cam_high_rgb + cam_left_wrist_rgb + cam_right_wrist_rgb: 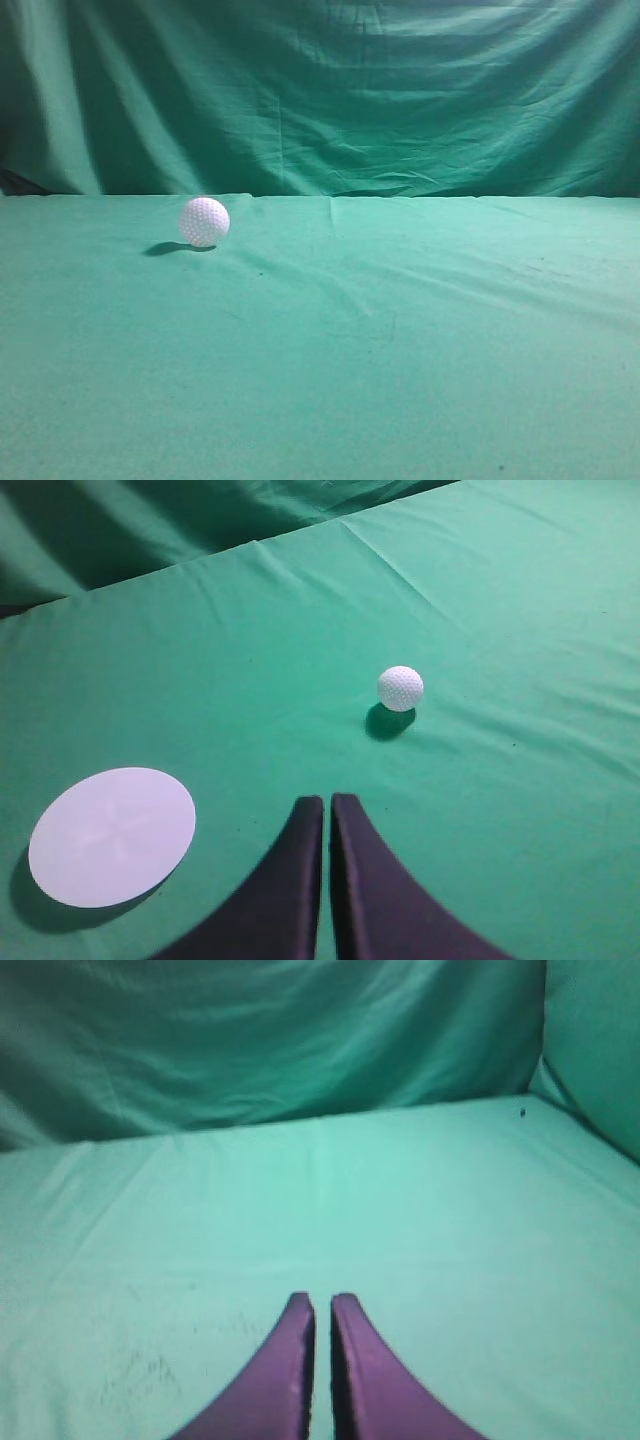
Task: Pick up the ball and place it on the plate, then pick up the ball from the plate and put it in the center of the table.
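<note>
The white dimpled golf ball [204, 221] rests on the green table [400, 350], left of the middle and toward the back. In the left wrist view the ball [400, 688] lies ahead and to the right of my left gripper [327, 800], which is shut and empty. A flat white round plate [112, 835] lies on the cloth to the left of that gripper. The plate does not show in the exterior view. My right gripper [321, 1300] is shut and empty above bare green cloth. Neither gripper shows in the exterior view.
A draped green cloth backdrop [320, 90] hangs behind the table's far edge. In the right wrist view the cloth rises as a wall [590, 1050] at the right side. Faint dark scuffs [140, 1370] mark the cloth.
</note>
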